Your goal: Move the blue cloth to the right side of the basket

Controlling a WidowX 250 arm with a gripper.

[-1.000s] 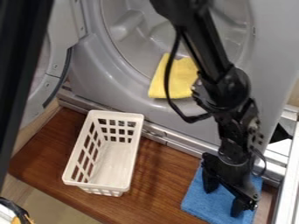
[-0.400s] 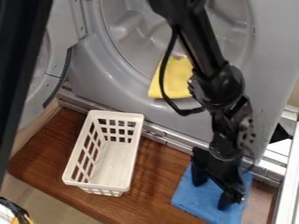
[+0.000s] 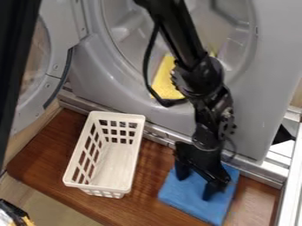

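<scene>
Blue square fabric cloth [image 3: 198, 208] lies on brown wooden desk [image 3: 149, 170], right of white plastic basket [image 3: 97, 185], gap between. Black 2-finger claw [image 3: 195, 186] is on cloth, fingers apart. Probably best: press lightly, slide level toward basket, stop before bumping rim.

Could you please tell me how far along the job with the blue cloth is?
Placement looks largely done: the blue cloth lies flat to the right of the basket in the camera view, with bare wood between them. In hand: the end effector is down at the cloth, fingers apart. Left, probably: any slide closer to the basket, if wanted, then lifting the end effector away.
</scene>
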